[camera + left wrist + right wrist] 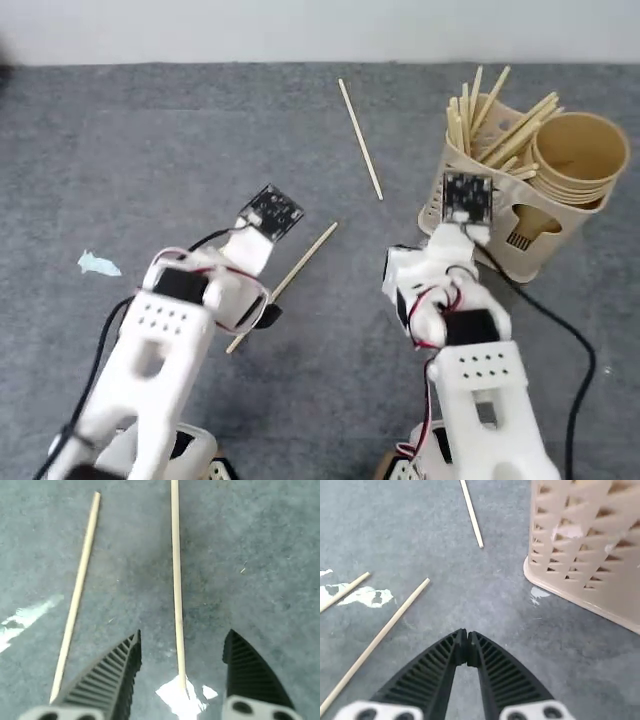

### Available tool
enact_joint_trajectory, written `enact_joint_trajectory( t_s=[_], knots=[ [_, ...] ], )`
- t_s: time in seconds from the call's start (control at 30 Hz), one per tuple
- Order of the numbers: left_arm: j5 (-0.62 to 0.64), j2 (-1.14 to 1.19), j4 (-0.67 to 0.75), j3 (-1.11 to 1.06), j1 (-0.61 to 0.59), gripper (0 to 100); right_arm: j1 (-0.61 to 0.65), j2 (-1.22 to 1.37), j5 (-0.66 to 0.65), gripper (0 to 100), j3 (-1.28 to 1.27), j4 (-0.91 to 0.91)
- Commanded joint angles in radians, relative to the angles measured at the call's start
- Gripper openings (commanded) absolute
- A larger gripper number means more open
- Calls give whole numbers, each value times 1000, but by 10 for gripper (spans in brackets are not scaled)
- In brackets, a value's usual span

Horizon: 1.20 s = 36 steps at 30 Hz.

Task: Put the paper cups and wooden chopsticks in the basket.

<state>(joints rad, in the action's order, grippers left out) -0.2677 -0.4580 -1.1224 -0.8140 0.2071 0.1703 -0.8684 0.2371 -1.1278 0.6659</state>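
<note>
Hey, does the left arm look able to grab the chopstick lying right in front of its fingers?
Probably yes. The left gripper is open, its fingers either side of the chopstick, which lies flat on the table. The second chopstick lies clear off to one side.

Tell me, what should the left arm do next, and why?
Probably lower the left gripper and shut its fingers: they stand open astride a chopstick that lies flat on the table, not yet in the basket.

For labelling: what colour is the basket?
Beige basket, lattice wall; clearest in right wrist view.
</note>
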Motion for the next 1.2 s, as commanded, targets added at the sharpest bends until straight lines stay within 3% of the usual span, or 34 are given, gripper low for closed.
enact_joint_trajectory(
  t_s=[0.0,0.4,0.73,1.17],
  knots=[
    [-8,195,-5,150,8,258,-4,-61,12,13,-60,-101],
    [-51,686,-6,484,-34,254,-4,-62,12,13,-89,-119],
    [-127,707,-20,607,-176,254,-4,-62,11,13,-89,-117],
    [-127,717,-12,748,-259,242,2,-62,9,14,-109,-122]
  ],
)
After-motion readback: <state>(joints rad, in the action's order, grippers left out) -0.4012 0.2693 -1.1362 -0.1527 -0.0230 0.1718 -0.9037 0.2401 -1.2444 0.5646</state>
